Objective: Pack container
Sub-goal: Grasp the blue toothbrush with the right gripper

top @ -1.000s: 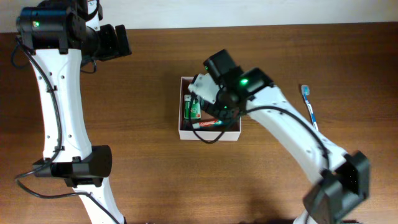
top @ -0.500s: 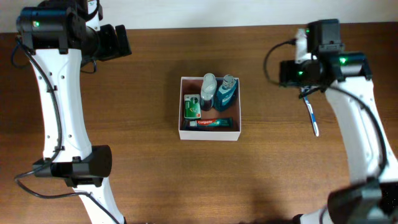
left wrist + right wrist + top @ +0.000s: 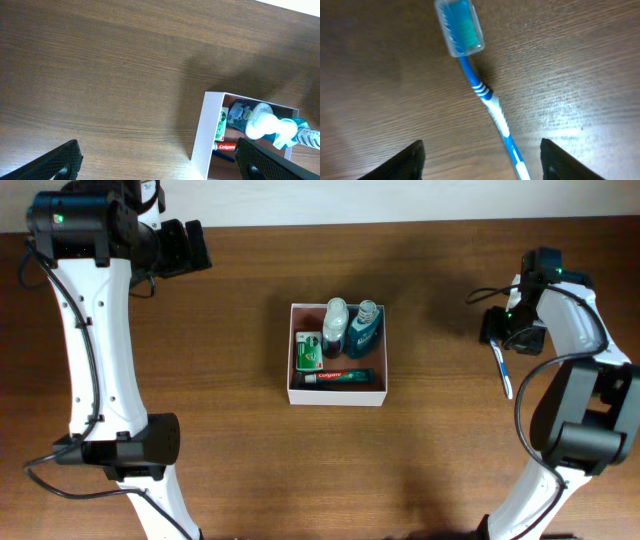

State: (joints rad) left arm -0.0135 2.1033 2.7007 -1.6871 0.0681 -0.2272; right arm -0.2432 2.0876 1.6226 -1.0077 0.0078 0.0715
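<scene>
Lying on the brown wooden table (image 3: 230, 440), over on the right side, is a blue and white toothbrush (image 3: 490, 100). A see-through cap covers its bristles. The right gripper (image 3: 481, 150) hangs just above it. Its two fingers are spread wide apart and hold nothing. The thin handle of the toothbrush runs down between them.

The container (image 3: 337, 396) sits in the middle of the table. It is a square white box with low walls. Two bottles stand side by side along its far wall, one with a white cap (image 3: 335, 320) and one that is blue (image 3: 364, 332). A small green box (image 3: 309, 352) lies by the left wall. A red toothpaste tube (image 3: 338, 378) lies flat along the near wall.

The container is well apart from the right gripper, off to that gripper's left.

The left gripper (image 3: 160, 160) is up near the far left corner of the table. Its fingers are also spread wide and hold nothing. From its own camera, most of the container shows low and to the right. The container is well apart from this gripper too.
</scene>
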